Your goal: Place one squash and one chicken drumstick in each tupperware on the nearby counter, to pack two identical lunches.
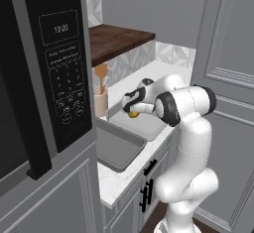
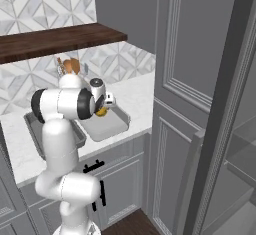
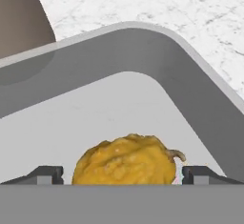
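A bumpy yellow squash (image 3: 125, 158) with a short stem lies on the floor of a grey tupperware (image 3: 143, 51), close to its rounded corner. My gripper (image 3: 123, 175) is open, one dark fingertip (image 3: 45, 174) on each side of the squash. From the base, the gripper (image 1: 131, 109) hangs low over the farther tupperware (image 1: 151, 124), with the squash (image 1: 133, 114) under it. A second tupperware (image 1: 116, 147) sits nearer on the counter (image 1: 163, 71). In the right base view the squash (image 2: 102, 112) rests in the right tupperware (image 2: 114, 124). The chicken drumstick is out of view.
A beige utensil crock (image 1: 100, 103) with wooden spoons stands just behind the trays against the tiled wall. A dark wooden shelf (image 1: 116, 41) hangs above. A microwave (image 1: 54, 78) blocks the left, and a tall grey cabinet (image 2: 190, 79) closes the counter's right end.
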You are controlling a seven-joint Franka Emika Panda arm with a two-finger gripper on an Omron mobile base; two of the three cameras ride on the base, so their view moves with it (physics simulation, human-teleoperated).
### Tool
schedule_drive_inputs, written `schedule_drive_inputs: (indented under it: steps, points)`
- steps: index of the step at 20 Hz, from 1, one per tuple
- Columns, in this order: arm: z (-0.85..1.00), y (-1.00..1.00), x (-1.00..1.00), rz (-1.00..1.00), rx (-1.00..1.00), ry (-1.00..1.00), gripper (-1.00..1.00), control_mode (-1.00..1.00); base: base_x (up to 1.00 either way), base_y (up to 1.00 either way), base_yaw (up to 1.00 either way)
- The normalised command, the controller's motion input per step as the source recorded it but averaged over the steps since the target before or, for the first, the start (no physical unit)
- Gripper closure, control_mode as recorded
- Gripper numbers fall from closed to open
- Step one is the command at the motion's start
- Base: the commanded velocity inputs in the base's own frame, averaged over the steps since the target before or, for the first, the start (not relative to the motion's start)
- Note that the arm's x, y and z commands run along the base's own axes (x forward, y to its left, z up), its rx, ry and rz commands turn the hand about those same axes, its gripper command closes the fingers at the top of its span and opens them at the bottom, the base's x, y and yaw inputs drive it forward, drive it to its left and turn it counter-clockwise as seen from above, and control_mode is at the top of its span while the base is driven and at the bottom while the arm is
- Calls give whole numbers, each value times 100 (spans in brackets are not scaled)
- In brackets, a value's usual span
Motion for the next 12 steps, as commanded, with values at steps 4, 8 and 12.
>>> schedule_drive_inputs:
  steps: [4, 8, 12]
  points:
    - [8, 4, 0, 0, 0, 0, -100, -100, 0, 0, 0]
    - [79, 0, -75, 0, 0, 0, -100, -100, 0, 0, 0]
    - [100, -16, -100, -4, 0, 0, -100, -100, 0, 0, 0]
